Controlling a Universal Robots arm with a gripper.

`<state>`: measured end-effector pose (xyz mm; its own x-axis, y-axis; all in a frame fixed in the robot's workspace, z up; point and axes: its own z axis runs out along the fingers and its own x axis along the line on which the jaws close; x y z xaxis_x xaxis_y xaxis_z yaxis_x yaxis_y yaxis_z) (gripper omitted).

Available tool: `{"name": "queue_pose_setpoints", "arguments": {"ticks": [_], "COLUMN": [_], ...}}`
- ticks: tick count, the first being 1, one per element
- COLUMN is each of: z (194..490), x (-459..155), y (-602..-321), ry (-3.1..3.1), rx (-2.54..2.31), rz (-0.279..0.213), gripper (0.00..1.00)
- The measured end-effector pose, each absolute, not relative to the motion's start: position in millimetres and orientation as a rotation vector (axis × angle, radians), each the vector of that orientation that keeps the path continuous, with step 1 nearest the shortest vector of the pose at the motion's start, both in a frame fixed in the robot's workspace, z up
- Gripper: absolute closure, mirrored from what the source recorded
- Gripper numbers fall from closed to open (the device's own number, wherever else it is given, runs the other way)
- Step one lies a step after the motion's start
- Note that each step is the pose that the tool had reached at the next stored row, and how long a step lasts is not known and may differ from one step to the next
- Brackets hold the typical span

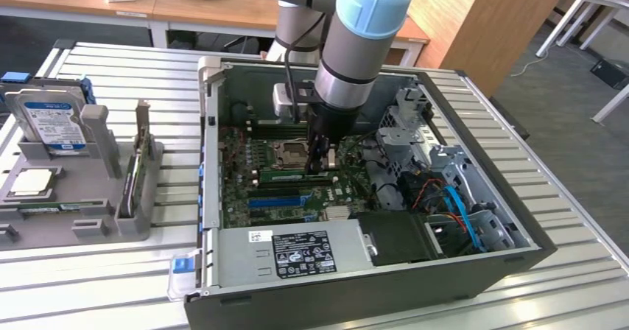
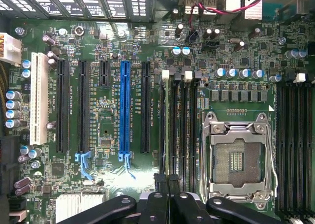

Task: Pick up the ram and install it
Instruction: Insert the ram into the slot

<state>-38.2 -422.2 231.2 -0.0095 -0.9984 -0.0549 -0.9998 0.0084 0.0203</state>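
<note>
The end effector is down inside the open computer case. Its two fingers are very close together. They seem to pinch one end of the ram, but I can't tell if they grip it or just push on it.

The ram is a thin green stick. It stands on its edge in a black slot, just beside the square chip socket. In the wrist view the ram looks like a thin line running away from the end effector. The next black slots lie right beside it, and the chip socket is past them.

So I think the picking up is done. The step now is putting the ram in. I can't see if it is pushed all the way down. For that it has to go in straight, and the little white clip at the far end has to shut on it.

Farther off is the long blue slot. Outside the case, on the tabletop, a grey holder keeps a hard drive and a tall green card.
</note>
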Motion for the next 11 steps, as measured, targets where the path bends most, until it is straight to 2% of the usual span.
{"name": "queue_pose_setpoints", "arguments": {"ticks": [11], "z": [232.4], "x": [-38.2], "y": [-422.9], "ry": [2.214], "rx": [-2.194], "rz": [0.081], "gripper": [0.88]}}
